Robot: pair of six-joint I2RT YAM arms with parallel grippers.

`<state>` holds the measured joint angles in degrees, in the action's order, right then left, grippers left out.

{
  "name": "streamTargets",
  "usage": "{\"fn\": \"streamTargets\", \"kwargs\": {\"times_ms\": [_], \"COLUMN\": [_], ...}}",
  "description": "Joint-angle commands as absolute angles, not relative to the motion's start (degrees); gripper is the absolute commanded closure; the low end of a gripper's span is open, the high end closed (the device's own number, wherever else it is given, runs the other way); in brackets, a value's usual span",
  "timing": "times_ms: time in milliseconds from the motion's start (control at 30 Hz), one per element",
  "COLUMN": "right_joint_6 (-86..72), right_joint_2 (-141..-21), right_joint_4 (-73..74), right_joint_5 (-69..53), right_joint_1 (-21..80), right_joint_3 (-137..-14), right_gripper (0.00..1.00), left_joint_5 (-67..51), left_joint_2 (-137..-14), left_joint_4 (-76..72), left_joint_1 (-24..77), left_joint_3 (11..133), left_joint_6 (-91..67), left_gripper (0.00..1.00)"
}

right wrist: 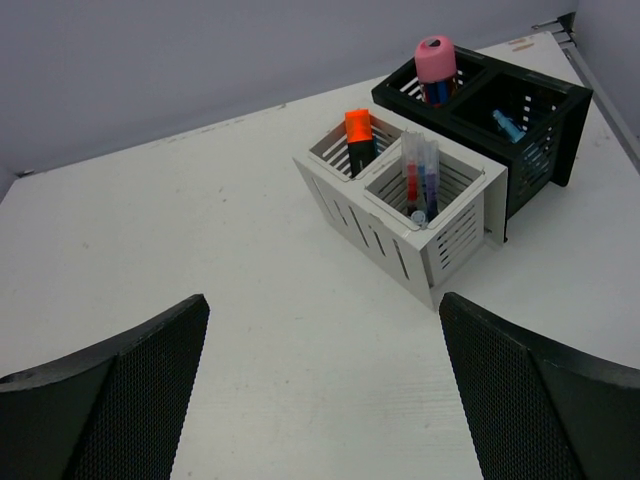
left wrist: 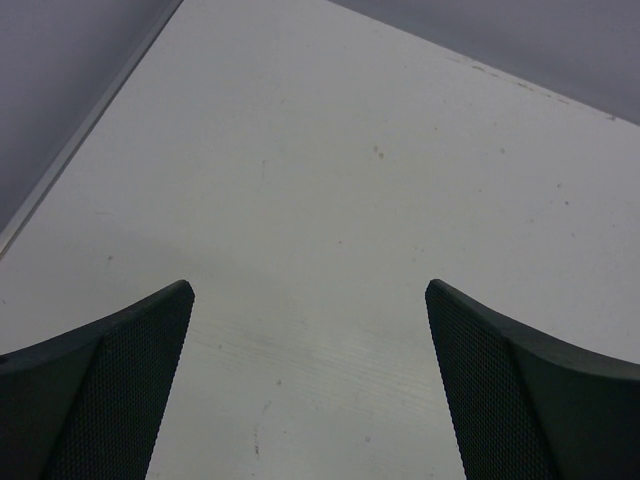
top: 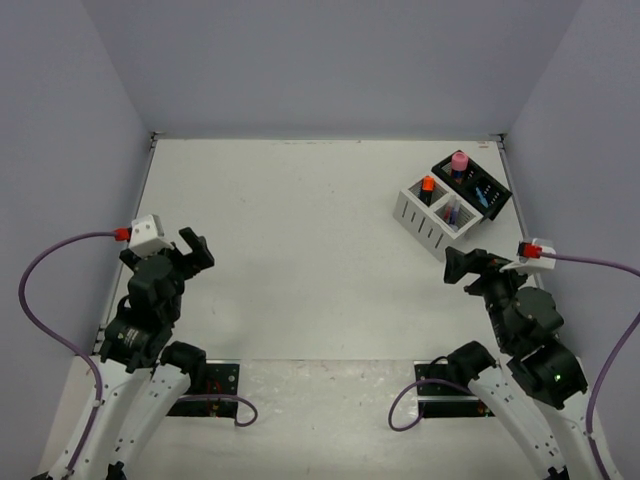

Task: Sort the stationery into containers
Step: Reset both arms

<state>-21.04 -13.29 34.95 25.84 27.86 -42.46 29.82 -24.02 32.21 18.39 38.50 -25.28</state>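
Note:
At the back right stand the two containers side by side. The white container (top: pixel 420 222) (right wrist: pixel 380 235) holds an orange highlighter (top: pixel 427 185) (right wrist: pixel 357 128) in one compartment and thin red and blue pens (top: pixel 452 212) (right wrist: pixel 420 180) in the other. Behind it, the black container (top: pixel 503 199) (right wrist: pixel 545 150) holds a stubby pink cylinder (top: pixel 459 160) (right wrist: pixel 435 58) and a blue pen (top: pixel 487 192) (right wrist: pixel 507 125). My right gripper (top: pixel 458 268) (right wrist: pixel 322 300) hangs open just in front of the white container, with nothing in it. At the left, my left gripper (top: pixel 197 248) (left wrist: pixel 308 290) is open over bare table.
Grey walls close the table (top: pixel 300 240) on three sides. The black container sits close to the right wall and the back corner. Purple cables loop out from both wrists at the table's near sides.

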Motion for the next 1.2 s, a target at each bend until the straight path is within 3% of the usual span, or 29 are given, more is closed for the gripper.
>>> {"fn": "streamTargets", "kwargs": {"times_ms": [0,1167], "right_joint_6": [-20.66,-20.32], "right_joint_2": [-15.14,-17.59], "right_joint_4": [32.12,29.44], "right_joint_5": [26.77,21.8], "right_joint_1": [27.95,27.95], "right_joint_3": [-42.41,-40.59], "right_gripper": [0.01,0.01], "left_joint_5": [27.21,22.85], "left_joint_2": [-23.49,-21.55], "left_joint_4": [29.47,27.25], "left_joint_1": [18.11,18.11], "left_joint_3": [38.66,37.27], "left_joint_6": [-23.19,-22.75], "left_gripper": [0.0,0.0]}}
